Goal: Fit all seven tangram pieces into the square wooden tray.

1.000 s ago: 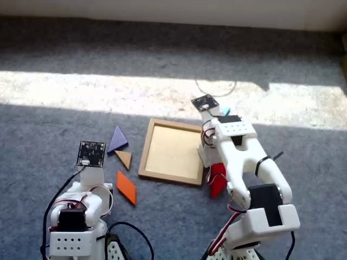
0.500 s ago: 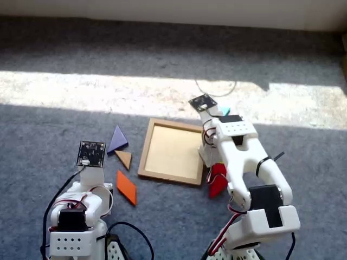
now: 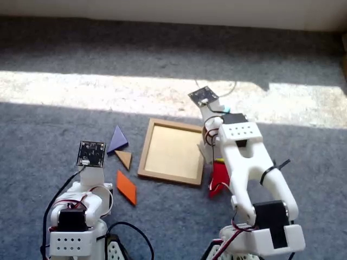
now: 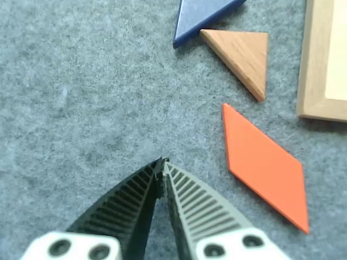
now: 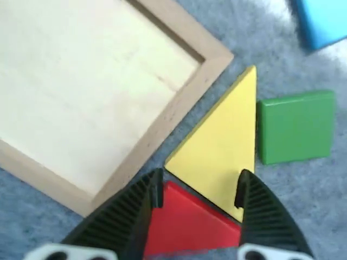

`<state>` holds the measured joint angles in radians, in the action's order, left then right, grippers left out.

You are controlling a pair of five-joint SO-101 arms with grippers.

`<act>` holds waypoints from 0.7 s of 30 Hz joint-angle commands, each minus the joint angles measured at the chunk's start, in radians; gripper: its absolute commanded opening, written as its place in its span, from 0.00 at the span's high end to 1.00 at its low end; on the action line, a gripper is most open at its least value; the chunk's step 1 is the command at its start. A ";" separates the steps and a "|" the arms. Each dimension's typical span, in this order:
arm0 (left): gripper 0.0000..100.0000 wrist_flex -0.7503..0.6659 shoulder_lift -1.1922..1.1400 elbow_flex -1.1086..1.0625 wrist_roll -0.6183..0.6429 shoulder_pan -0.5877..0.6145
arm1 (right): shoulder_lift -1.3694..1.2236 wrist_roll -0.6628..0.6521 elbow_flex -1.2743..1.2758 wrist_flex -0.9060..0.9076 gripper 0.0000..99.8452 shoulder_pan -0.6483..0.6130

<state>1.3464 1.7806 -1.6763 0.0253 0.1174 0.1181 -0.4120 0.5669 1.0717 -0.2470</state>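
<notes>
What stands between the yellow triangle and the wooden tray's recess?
Only the wooden tray's own raised rim: the yellow triangle lies close alongside it. No other piece is between them; the green square and red piece sit on its other sides.

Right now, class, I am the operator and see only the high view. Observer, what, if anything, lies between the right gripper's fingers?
Observer: A red piece lies between the spread fingers of the right gripper.
Operator: What else is hidden under that arm?
Observer: A green square lies next to the yellow triangle, which lies along the rim of the tray.
Operator: And the left gripper's fingers?
Observer: The left gripper is shut and empty, near the orange parallelogram.
</notes>
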 commanded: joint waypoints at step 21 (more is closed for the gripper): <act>0.99 0.003 0.039 -0.019 -0.008 0.013 | -0.219 -0.003 -0.168 0.022 0.68 -0.005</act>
<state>1.3464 1.7806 -1.6763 0.0253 0.1174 -0.0890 -0.4104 0.4780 1.0840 -0.2486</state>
